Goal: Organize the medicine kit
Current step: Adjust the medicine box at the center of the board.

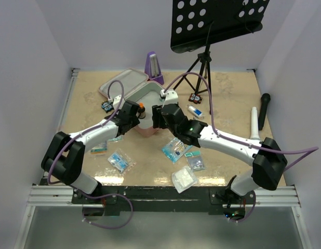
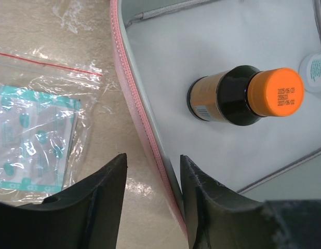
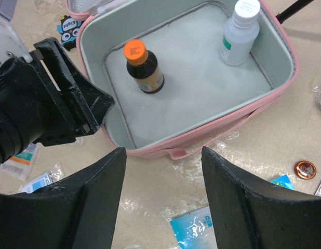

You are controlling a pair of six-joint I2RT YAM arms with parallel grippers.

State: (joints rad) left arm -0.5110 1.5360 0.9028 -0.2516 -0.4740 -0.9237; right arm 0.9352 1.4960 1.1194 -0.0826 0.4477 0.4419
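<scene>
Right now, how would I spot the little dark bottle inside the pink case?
Start at the open pink case on the table. Two bottles stand on its grey lining. Yours is the dark brown bottle with the orange cap, not the white bottle.

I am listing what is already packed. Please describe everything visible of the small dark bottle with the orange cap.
The bottle is small, dark brown and glossy, like glass or plastic, with an amber label and a closed orange cap bearing printed digits. It stands upright on the grey lining of the open pink medicine kit, toward one side. Only the lining touches it; the white bottle stands apart.
</scene>
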